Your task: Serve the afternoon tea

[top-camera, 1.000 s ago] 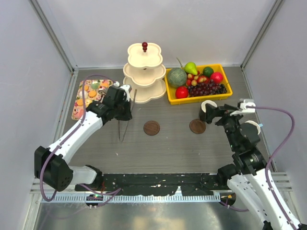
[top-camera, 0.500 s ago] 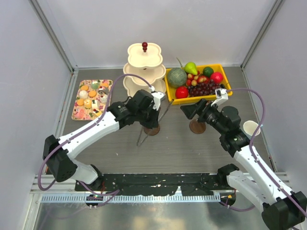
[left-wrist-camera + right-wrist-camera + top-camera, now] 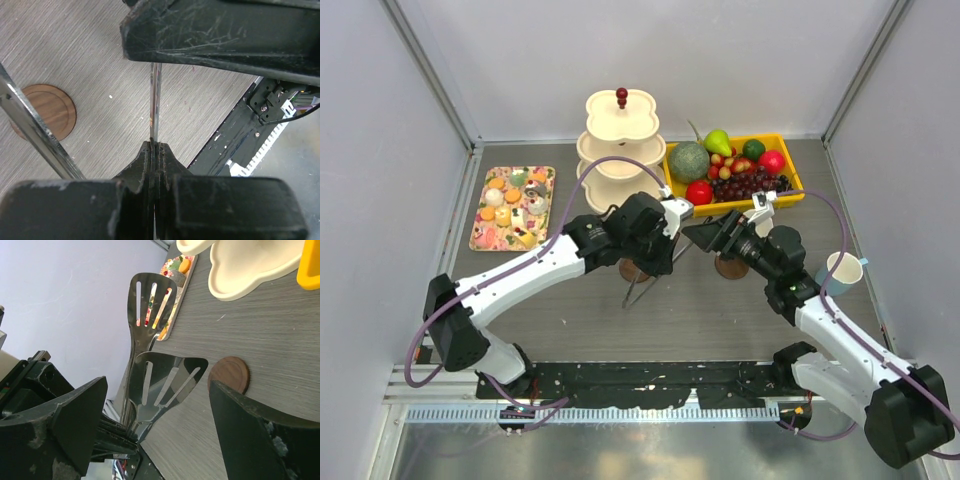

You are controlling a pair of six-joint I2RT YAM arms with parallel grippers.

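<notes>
The sweets [image 3: 512,205] lie on the flowered tray at the left. A white-and-blue mug [image 3: 842,270] stands at the right. My left gripper [image 3: 668,240] is at the table's middle, shut on metal serving tongs [image 3: 638,287]. In the left wrist view one thin tong blade [image 3: 155,100] is pinched between the fingers, with the left gripper [image 3: 155,146] shut on it. My right gripper [image 3: 718,235] faces it, open. In the right wrist view the tongs' slotted ends [image 3: 167,377] sit between the spread jaws of the right gripper [image 3: 159,382], touching neither.
A cream three-tier stand [image 3: 620,150] stands at the back centre, a yellow fruit tray [image 3: 790,190] beside it. Two brown coasters [image 3: 730,266] [image 3: 632,270] lie under the arms. Grey walls close in both sides.
My left arm carried the tongs from beside the flowered tray to the middle. My right arm swung left from the mug until its open jaws came around the tong ends.
</notes>
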